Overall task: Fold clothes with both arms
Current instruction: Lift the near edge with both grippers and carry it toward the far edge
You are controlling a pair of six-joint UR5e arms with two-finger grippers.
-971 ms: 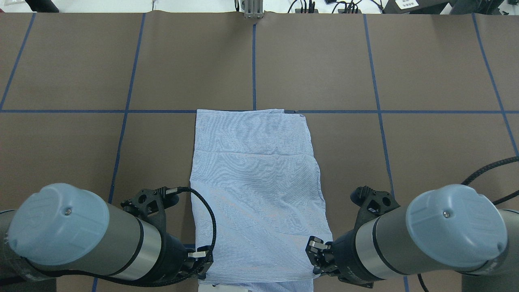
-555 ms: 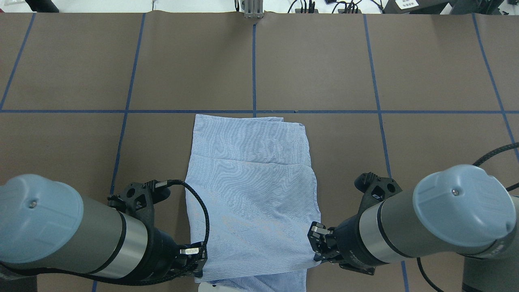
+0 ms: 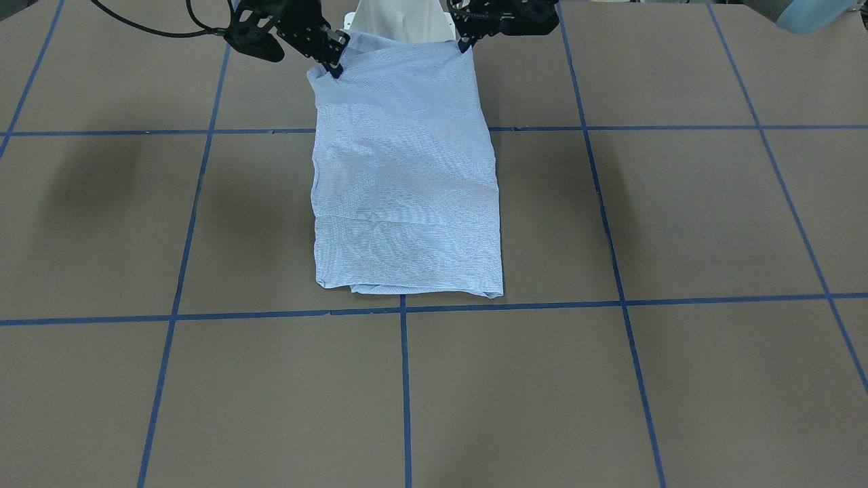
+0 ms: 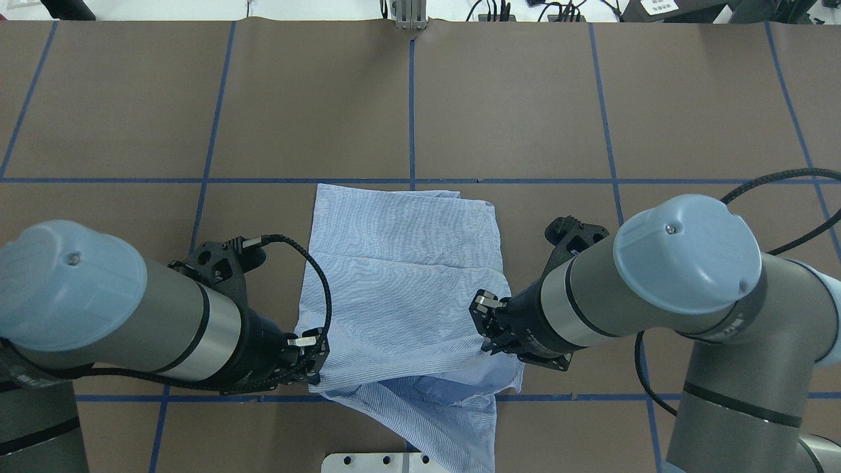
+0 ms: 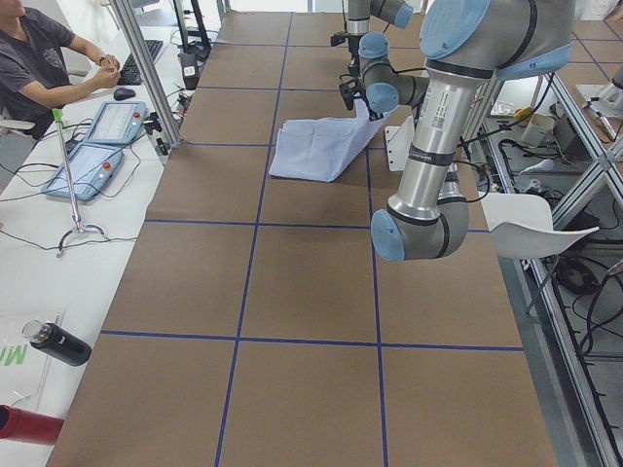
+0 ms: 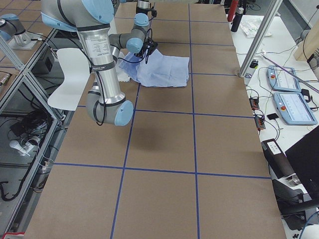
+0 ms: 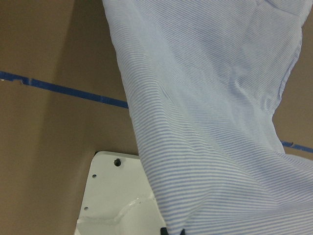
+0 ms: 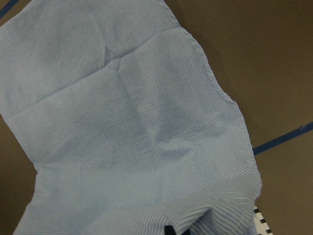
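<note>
While the near end of the shirt (image 4: 401, 282) hangs lifted above the white base plate (image 4: 368, 462) at the robot's edge of the counter (image 4: 525, 98), each arm holds one near corner: the left claw (image 4: 314, 368) is clamped on the corner on its side, the right claw (image 4: 487, 328) on the other. Both sets of fingertips are buried in cloth in the wrist views, so the pinch looks firm rather than plainly shows. Between the claws the fabric is stretched nearly straight, and a loose lower layer trails toward the plate. Beyond them the rest of the shirt lies flat in a narrow band, its far edge just short of a blue tape line (image 4: 525, 180) across the counter.

The step in hand appears to be carrying the near end over onto the far end. To do it well, the claws should travel level and at one pace, taut enough to prevent a sag without dragging the flat part. The right claw sits further forward than the left, so evening them first would spare a skewed crease.
</note>
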